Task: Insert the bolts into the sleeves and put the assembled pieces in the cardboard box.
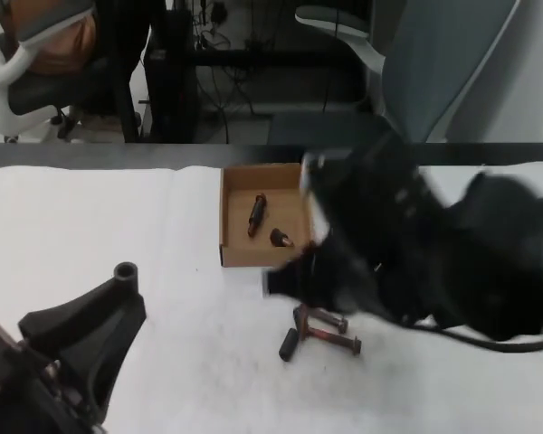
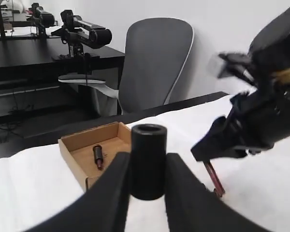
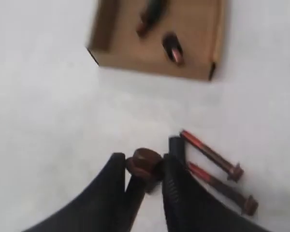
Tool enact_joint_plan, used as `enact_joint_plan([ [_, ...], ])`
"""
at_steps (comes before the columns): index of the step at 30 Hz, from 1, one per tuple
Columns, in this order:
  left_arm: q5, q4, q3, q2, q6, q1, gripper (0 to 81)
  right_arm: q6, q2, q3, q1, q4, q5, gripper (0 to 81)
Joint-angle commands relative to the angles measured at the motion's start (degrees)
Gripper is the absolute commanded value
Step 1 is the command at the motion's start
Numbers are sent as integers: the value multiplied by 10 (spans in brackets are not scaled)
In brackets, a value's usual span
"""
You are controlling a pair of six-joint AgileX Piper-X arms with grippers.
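no readable text (anywhere here)

You can see a white table (image 1: 81, 231), a grey chair (image 2: 154, 63) behind it, and a black desk (image 2: 38, 54) farther back.

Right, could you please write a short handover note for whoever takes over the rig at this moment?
Left gripper: shut on a sleeve, held upright.
Right gripper: shut on a bolt, gripped at its head, near the loose parts.
Done: two assembled pieces lie in the cardboard box.
Left to do: join the held bolt and sleeve, box them, then assemble from the two loose bolts and two loose sleeves on the cloth.
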Motion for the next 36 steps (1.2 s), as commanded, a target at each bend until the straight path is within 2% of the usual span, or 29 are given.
enact_joint_plan([
  [1,7,-28,1,44,-10,-2,18,-59,-59,3,12,-57,8,6],
  [3,37,-48,1,92,-10,-2,18,-103,-80,3,16,-81,6,6],
  [6,52,-150,1,182,-10,-2,18,-128,-84,3,22,-103,-33,6],
  [9,62,-236,-1,286,-14,-2,18,-151,-81,3,28,-131,-41,6],
  [13,70,-339,-1,406,-44,-4,18,-153,-81,3,29,-168,-63,6],
  [16,68,-441,-1,464,-61,-20,18,-153,-78,9,29,-175,-66,6],
  [24,26,-498,-5,491,-61,-84,18,-148,-73,63,29,-258,-73,6],
  [28,12,-495,-4,491,-61,-89,18,-145,-65,68,36,-282,-95,6],
  [36,12,-470,-4,491,-53,-89,18,-166,-67,66,47,-290,-90,6],
])
